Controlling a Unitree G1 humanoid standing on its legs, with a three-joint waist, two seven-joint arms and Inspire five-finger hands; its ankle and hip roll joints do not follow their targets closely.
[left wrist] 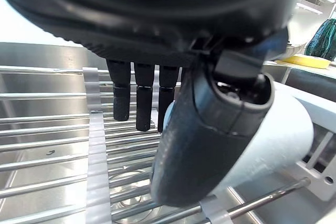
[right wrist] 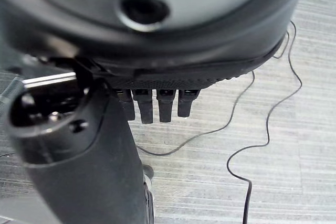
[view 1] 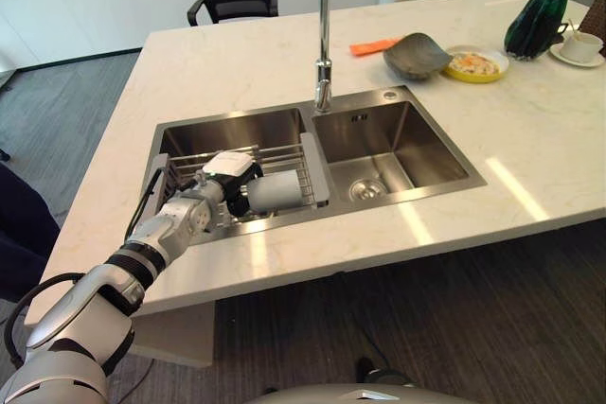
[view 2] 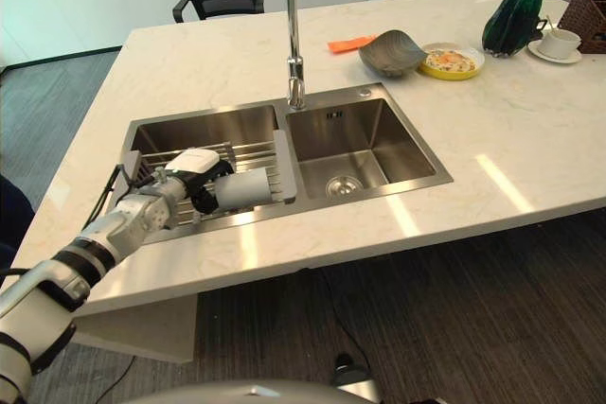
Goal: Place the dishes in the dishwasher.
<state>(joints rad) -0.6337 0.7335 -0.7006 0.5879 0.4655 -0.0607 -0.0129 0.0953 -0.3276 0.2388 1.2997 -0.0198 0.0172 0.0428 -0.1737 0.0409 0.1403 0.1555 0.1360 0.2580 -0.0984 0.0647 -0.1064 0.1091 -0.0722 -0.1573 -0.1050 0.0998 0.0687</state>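
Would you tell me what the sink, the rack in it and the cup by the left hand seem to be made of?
Sink: brushed stainless steel, by its grey satin sheen. Rack: metal wire rods, shiny, with pale, probably plastic, end pieces. Cup: matte white, ceramic or plastic; the look leaves that open. It lies on its side beside the left hand.

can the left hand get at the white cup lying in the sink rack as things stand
Probably yes. The left hand is already at the white cup on the wire rack, thumb against its side and fingers straight beside it. Nothing lies between them.
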